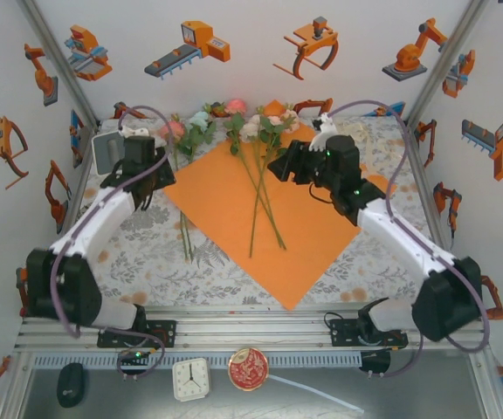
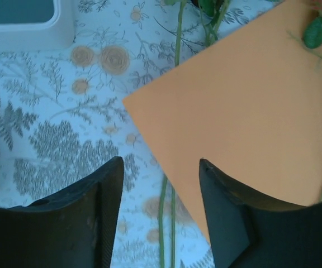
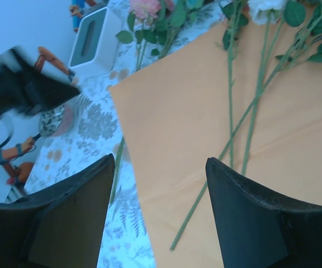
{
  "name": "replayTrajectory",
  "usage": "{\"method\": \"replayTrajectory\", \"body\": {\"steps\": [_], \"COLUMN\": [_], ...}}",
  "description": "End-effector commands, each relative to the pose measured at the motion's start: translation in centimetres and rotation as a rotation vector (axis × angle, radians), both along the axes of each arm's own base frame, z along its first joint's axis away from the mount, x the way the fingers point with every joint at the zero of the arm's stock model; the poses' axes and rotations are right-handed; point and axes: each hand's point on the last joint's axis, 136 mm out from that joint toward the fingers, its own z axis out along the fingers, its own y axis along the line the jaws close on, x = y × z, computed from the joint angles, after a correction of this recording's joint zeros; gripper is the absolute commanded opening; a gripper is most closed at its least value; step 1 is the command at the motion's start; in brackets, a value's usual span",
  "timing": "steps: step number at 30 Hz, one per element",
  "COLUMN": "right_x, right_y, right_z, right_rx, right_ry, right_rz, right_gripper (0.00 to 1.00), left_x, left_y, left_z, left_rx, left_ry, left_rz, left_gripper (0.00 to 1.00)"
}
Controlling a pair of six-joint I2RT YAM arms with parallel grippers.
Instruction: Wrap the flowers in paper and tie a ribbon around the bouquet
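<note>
Now flowers [image 1: 265,131] on paper [image 1: 225,209] — blooms far, stems near; left pincer [image 2: 160,162], right pincer [image 3: 160,159] parted, empty.

And the tally: one orange paper [image 1: 260,218], five flowers [image 1: 236,107], with three stems crossed on the sheet beside the right gripper [image 3: 160,162] and two off it under the left gripper [image 2: 161,164], plus one white box [image 1: 103,150], one clock [image 1: 190,380] and one red tin [image 1: 248,368].

A robotics lab cell: white walls [image 1: 251,87] printed with orange cartoon robots, aluminium frame rail [image 1: 251,319] along the near edge, floral tablecloth [image 1: 147,253].
</note>
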Motion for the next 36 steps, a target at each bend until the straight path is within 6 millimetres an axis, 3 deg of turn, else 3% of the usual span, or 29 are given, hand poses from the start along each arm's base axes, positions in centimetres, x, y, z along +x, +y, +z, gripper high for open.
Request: {"method": "replayTrajectory", "body": {"steps": [1,6,12,19,26,30,33,36], "right_x": [-2.1,-4.3,-5.3,-5.4,-5.9,-6.3,-6.5,-6.6], "right_y": [-1.2,-3.0,-3.8,-3.4,-3.6,-4.0,-4.3,-4.4], "right_z": [-0.9,-0.4,0.1,0.2,1.4,2.5,3.0,3.2], "right_rx": [-0.013,-0.032,-0.022,-0.005,0.008,0.019,0.017,0.009], "right_ry": [0.033,0.018,-0.01,0.005,-0.008,-0.034,-0.045,-0.044], "right_rz": [-0.029,-0.054,-0.07,-0.053,-0.052,-0.057,-0.064,-0.066], "right_gripper": [0.6,0.6,0.6,0.6,0.6,0.59,0.59,0.59], "left_x": [4.2,8.5,10.6,12.5,13.8,14.1,14.4,14.8], "left_y": [-0.4,-1.2,-2.4,-2.4,-1.9,-1.4,-1.0,0.4], "left_z": [-1.9,-5.5,-8.5,-10.8,-11.9,-12.3,-11.3,-8.1], "left_rx": [0.009,-0.084,-0.138,-0.154,-0.16,-0.174,-0.159,-0.081], "left_ry": [0.03,0.095,0.125,0.174,0.234,0.261,0.244,0.192], "left_rz": [-0.107,-0.192,-0.233,-0.216,-0.183,-0.161,-0.165,-0.151], "left_gripper": [0.48,0.48,0.49,0.34,0.28,0.19,0.1,0.08]}}
